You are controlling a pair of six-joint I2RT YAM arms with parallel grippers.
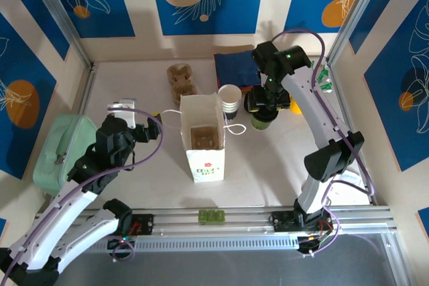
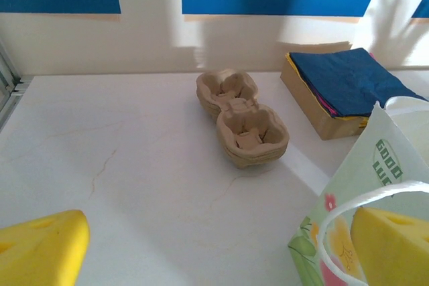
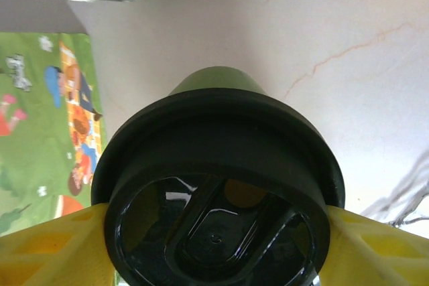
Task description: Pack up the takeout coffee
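Lid (image 3: 214, 226) is glossy black plastic, glare all over it; cup (image 3: 214, 84) under it looks like matt olive paper; table (image 2: 134, 165) is smooth, marble-look with faint veins; carrier tray (image 2: 242, 120) is rough brown pulp cardboard; bag (image 2: 385, 152) is printed paper, pretty matt

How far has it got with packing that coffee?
Done: the black lid is on the takeout coffee. In hand: the right gripper clasps it at the lid, outside the paper bag. Still to do: putting it into the open bag. The left gripper is open, holding nothing.
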